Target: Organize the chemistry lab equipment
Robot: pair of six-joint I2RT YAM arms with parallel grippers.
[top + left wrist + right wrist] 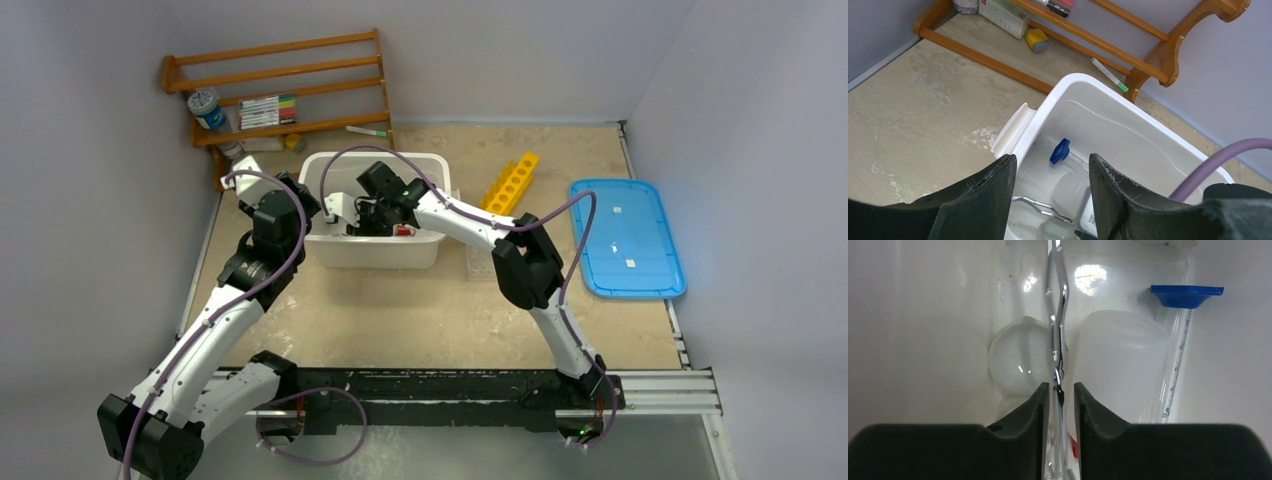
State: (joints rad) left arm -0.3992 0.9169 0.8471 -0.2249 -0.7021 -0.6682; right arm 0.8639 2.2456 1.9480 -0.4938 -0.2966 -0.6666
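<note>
The right gripper is lowered into the white bin. Its fingers are narrowly parted, with the tongs set between them. A thin gap is seen on either side of the metal, so no firm pinch is shown. The tongs are laid along the bin floor, running away from the fingers. Just right of them the bottle is laid on its side, and a speck of its red cap is seen by the right finger. Left of the tongs a round clear item is found close against them; whether it is the jar or the dish cannot be told. The tube is laid along the bottle's other side, its blue end toward the bin wall.

The left gripper is held above the bin's left rim. It is spread wide, and nothing is held between its fingers. Through that gap the tube's blue end, the bottle and part of the tongs are seen inside the bin.

Behind the bin a wooden rack is stood against the wall, with markers kept on it. A yellow holder is laid right of the bin, and a blue lid further right, well apart, all on the table
</note>
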